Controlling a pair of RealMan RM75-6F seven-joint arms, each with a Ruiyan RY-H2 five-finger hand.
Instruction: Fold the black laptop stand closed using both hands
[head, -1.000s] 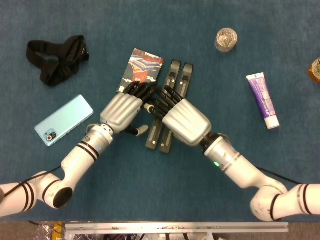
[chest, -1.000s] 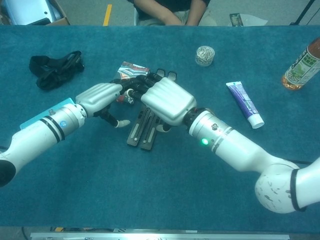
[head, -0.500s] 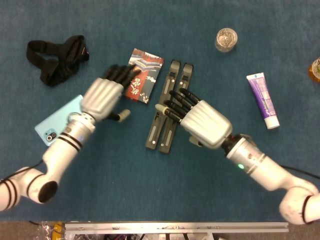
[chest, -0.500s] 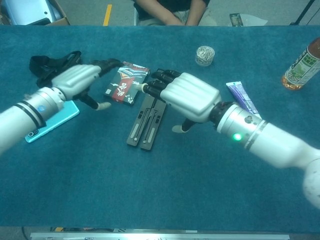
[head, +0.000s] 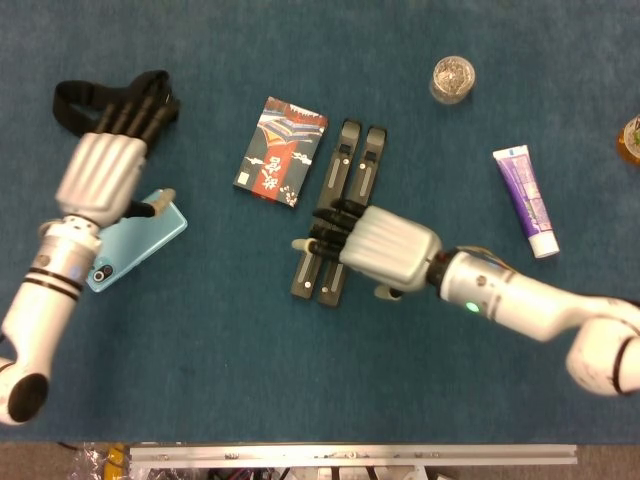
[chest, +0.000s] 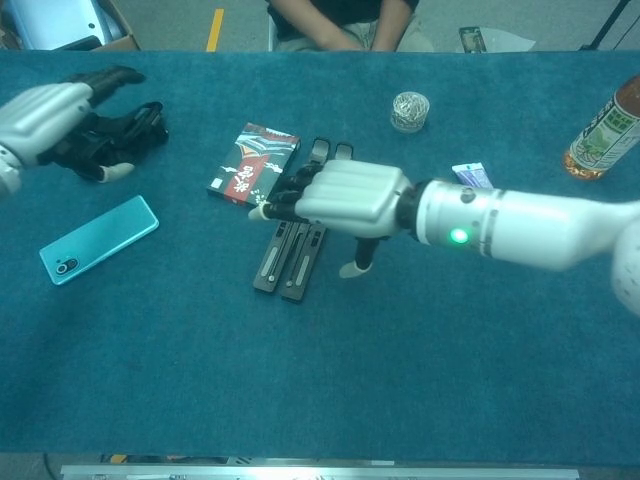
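Stand (head: 336, 213) lies folded flat under right hand (head: 385, 248) fingertips; left hand (head: 102, 170) has withdrawn, fingers apart, empty; folding looks finished.

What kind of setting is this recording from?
Probably a lab teleoperation bench: a table under blue cloth, assorted test items like a phone and toothpaste tube, and a person seated opposite.

Matt black laptop stand (head: 340, 200) on napped blue table cloth (head: 230, 370).
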